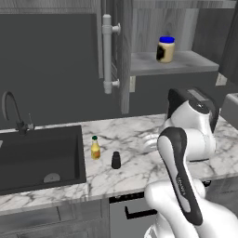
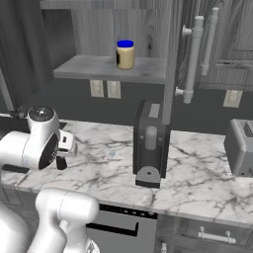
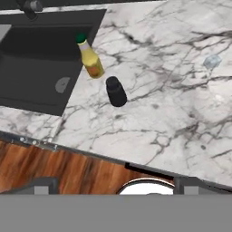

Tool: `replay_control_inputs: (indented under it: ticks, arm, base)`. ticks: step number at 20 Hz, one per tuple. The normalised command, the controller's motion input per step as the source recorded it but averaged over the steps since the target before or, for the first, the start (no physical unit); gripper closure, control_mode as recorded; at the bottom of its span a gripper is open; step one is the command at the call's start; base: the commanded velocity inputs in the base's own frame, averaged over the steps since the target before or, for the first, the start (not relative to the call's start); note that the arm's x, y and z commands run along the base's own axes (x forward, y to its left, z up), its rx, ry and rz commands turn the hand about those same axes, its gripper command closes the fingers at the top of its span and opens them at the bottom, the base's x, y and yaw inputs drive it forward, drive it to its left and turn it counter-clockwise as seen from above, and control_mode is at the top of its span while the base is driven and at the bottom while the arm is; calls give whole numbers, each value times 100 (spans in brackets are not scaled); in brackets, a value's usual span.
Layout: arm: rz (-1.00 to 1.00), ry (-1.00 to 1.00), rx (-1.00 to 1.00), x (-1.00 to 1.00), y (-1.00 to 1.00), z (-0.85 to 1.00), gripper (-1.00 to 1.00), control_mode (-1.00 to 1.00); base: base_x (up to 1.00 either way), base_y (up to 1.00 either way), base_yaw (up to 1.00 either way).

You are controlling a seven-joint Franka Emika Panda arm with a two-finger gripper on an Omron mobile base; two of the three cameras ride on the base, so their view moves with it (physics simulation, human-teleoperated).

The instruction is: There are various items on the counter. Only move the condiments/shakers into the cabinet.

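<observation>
Left base view: the blue-lidded dark-and-cream jar (image 1: 165,49) already stands on the grey shelf of the grey wood-grain wall cabinet (image 1: 174,63); the small yellow green-capped bottle (image 1: 95,148) and small black cylindrical shaker (image 1: 115,160) stand upright, near each other, on the white marble surface (image 1: 125,139) by the dark sink (image 1: 39,155).

Right base view: the big black coffee machine (image 2: 150,144) stands to the arm's right, under the shelf.

Hand view: the pincer (image 3: 113,183), jaws spread wide and empty, hangs well above the surface; the shaker lies ahead of it and nearest, the bottle just beyond, toward the sink.

Next pick, judged: the shaker, its long axis vertical.
</observation>
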Motion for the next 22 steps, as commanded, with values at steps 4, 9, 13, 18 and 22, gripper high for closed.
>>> replay_control_inputs:
  ticks: [4, 9, 13, 18, 22]
  arm:
    - [2, -9, -6, 0, 22, -19, -100, -100]
    - [0, -5, -2, 1, 11, -1, -100, -100]
    - [0, -4, 0, 5, 10, -12, -100, -100]
    - [0, -6, 0, 9, 10, -22, -100, -100]
    - [0, -5, 0, 11, 13, -18, -100, -100]
  base:
    - [0, 0, 0]
    - [0, 0, 0]
    - [0, 0, 0]
    - [0, 0, 0]
    - [0, 0, 0]
